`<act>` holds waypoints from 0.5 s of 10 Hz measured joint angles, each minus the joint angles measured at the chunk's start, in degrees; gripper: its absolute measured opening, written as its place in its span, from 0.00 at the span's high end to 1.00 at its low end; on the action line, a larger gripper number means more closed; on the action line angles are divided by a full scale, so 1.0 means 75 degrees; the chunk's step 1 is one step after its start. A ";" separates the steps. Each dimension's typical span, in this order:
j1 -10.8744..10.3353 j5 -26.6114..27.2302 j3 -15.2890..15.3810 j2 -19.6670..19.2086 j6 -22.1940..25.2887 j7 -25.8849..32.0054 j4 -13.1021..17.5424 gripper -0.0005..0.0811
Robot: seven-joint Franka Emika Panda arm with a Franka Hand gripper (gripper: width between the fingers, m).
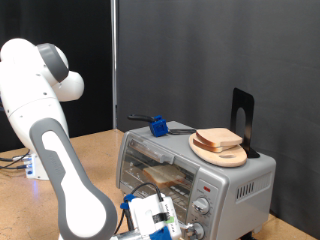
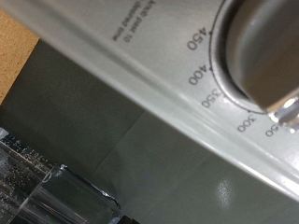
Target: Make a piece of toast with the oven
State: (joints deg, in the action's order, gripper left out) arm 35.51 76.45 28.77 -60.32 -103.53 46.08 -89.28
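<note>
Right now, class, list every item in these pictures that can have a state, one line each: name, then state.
oven: door shut, sitting on the table.
piece of toast: inside the oven, lying on the rack behind the glass.
bread slices: stacked on the round wooden board on top of the oven.
temperature knob: close in front of the wrist camera.
pincer: at the oven's knobs.

Exterior view: even, moderately bright light; black backdrop stays dark. Soft glare on the white arm (image 1: 40, 90) at left. The oven (image 1: 195, 175) top shows a mild sheen. Low resolution, slight softness throughout. Wrist view: very close, dial (image 2: 266, 51) blurred, printed numbers soft; bright highlight on the dial rim.
</note>
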 joint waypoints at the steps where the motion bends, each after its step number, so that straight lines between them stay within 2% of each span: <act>1: 0.0043 -0.0003 0.0000 0.0016 0.0119 -0.0007 -0.0001 0.87; 2: 0.0133 -0.0002 0.0002 0.0074 0.0331 -0.0037 0.0000 0.65; 3: 0.0208 -0.0002 0.0002 0.0121 0.0411 -0.0097 -0.0002 0.65; 4: 0.0262 -0.0003 -0.0001 0.0168 0.0429 -0.0167 -0.0020 0.43; 5: 0.0312 -0.0010 -0.0037 0.0261 0.0413 -0.0302 -0.0086 0.25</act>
State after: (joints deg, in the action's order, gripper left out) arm 37.84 76.37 28.49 -58.36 -100.44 43.81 -89.92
